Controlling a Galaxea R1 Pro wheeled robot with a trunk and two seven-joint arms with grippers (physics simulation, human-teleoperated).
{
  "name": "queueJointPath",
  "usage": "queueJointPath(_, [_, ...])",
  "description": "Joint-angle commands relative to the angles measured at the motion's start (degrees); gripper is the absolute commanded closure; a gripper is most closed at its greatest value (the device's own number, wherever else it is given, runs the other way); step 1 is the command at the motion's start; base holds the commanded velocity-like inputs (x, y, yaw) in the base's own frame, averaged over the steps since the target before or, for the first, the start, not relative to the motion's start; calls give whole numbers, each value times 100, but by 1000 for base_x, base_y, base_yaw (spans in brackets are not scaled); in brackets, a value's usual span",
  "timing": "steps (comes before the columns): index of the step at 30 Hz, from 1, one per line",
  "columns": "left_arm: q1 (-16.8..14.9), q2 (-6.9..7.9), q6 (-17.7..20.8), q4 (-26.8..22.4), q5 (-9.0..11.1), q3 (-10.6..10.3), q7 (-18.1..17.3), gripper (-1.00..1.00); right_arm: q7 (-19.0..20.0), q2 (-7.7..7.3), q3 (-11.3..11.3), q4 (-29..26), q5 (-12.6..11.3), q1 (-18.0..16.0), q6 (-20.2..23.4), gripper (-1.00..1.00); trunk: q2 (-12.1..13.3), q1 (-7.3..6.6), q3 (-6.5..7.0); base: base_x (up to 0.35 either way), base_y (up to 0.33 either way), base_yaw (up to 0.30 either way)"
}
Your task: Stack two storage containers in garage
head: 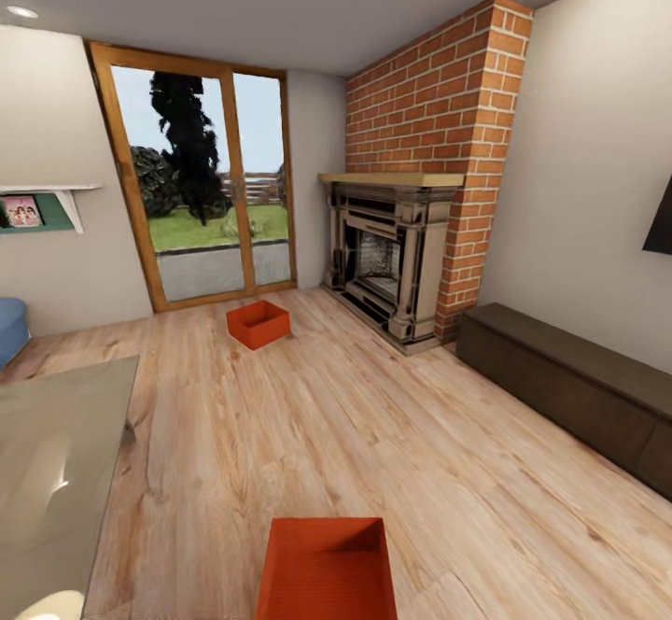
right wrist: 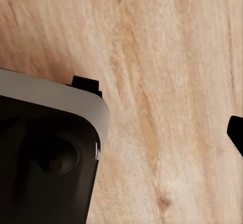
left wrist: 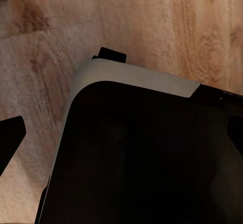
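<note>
One red bin is sitting on the wood floor at the view's near edge. The second bin is lying well apart, before the glass door, near the brick fireplace. Opening of either gripper cannot be told.

Two storage containers, one fireplace, one bench.
</note>
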Motion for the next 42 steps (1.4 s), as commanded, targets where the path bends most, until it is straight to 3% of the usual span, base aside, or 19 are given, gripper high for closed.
queueJointPath(1, [-1, 0, 7, -7, 30, 2, 7, -100, -4, 0, 50, 9, -58, -4, -27, -100, -3, 0, -6, 10, 0, 241])
queueJointPath(42, [-1, -6, 4, 31, 30, 2, 3, -100, -7, 19, 59, 9, -42, -4, -27, -100, -3, 0, -6, 0, 0, 23])
